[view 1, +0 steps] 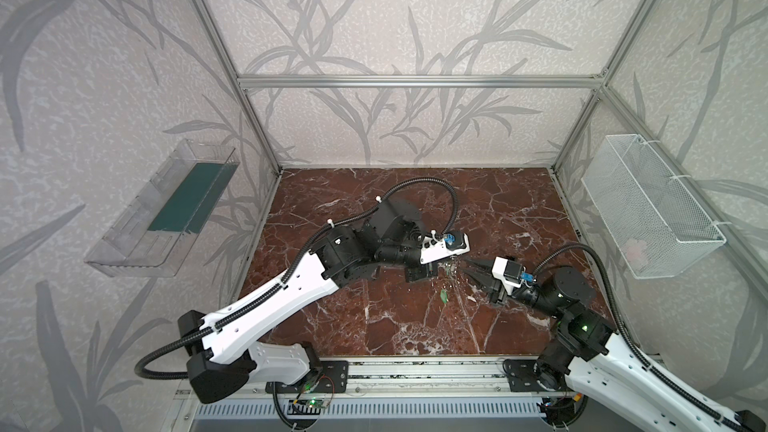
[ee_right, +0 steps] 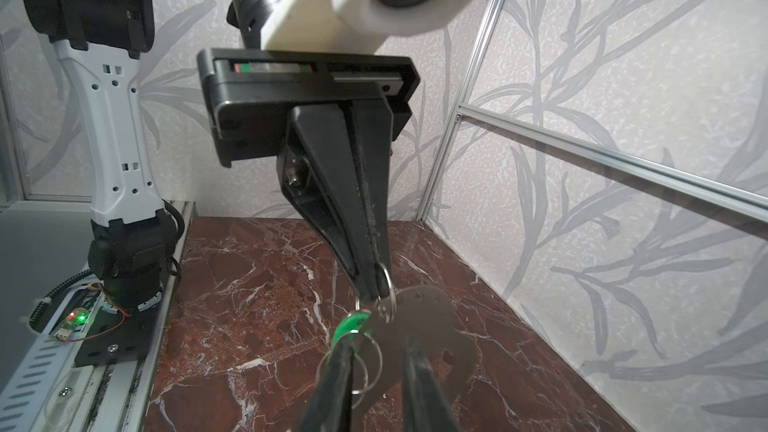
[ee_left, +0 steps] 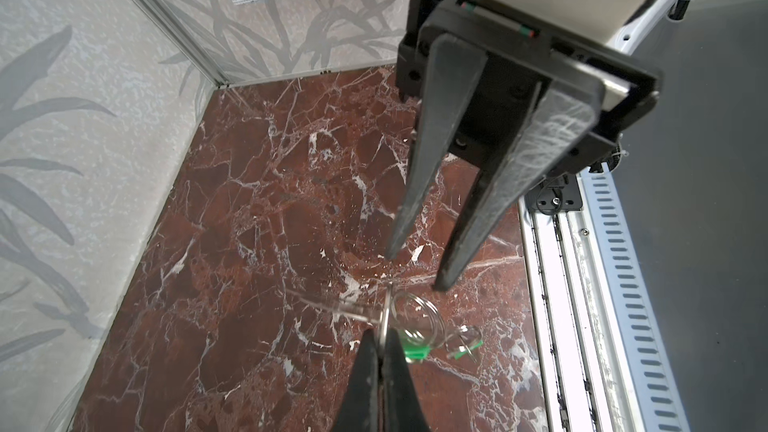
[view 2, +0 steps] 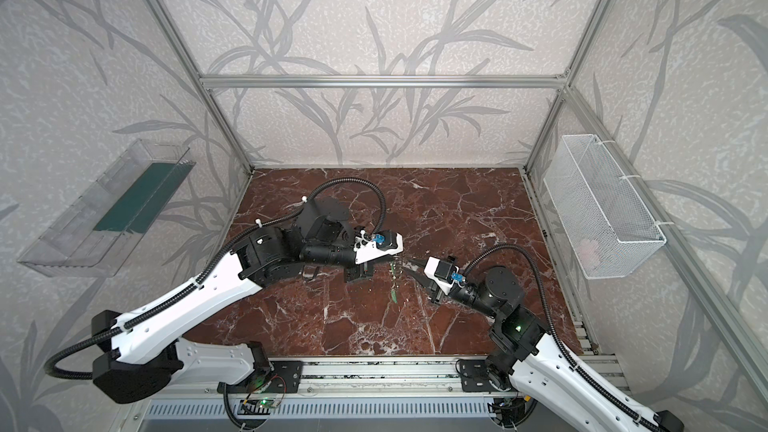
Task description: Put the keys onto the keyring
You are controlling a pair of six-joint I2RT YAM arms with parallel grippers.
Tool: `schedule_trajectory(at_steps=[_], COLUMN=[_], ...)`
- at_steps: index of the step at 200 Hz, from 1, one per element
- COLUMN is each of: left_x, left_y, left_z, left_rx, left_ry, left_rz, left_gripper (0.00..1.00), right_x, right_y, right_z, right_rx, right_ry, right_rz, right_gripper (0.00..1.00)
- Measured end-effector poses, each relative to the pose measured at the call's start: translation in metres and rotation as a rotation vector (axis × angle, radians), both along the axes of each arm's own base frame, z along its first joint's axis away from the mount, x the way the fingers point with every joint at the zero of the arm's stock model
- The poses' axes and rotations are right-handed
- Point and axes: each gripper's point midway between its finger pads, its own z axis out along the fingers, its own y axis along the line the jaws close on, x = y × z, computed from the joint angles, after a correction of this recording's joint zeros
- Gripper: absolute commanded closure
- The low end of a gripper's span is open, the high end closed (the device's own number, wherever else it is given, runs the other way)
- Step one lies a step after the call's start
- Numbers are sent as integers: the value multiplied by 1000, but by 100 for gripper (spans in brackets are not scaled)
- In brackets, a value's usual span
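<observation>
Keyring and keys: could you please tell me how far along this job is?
Apparently done: one green key hangs by rings beside the keyring. In hand: the left gripper pinches a ring; the right gripper stands open. Left: the second key, attachment unclear.

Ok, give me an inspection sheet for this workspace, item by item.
Surface: red-brown veined marble tabletop.
Job's things: grey keyring plate appears to hang from a metal ring; green keys dangle beside it.
Clutter: nothing seen.
Grippers: left pincer shut on the metal ring; right pincer open, close to the keys.
Cables: black conduits loop over both arms.
Surroundings: clear bin on one side wall, white mesh basket on the other; leaf-patterned walls.
</observation>
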Motion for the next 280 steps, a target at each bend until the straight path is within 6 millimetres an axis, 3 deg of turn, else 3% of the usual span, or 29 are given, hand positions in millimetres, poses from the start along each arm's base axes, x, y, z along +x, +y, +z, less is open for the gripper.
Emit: schedule_trajectory(at_steps=[91,151,265,280], left_x=[-7,-10,-10,-9], left_y=[-4,-2,-2,-2], left_z=[-7,-10,-11,-11], left_rx=[211,263,273,270], left_ry=[-6,-19,-37,-43], left_rz=[3,3,0,5], left_gripper=[100,100,100,84], right_x=[5,6,5,5], right_y=[7,6,11,12], right_z=[-10,-2,-5,-6], right_rx=[-46,-20,-24,-21], right_ry=[15,-10,7,14], right_rz=[7,0,31,32], right_gripper=[77,81,100,100])
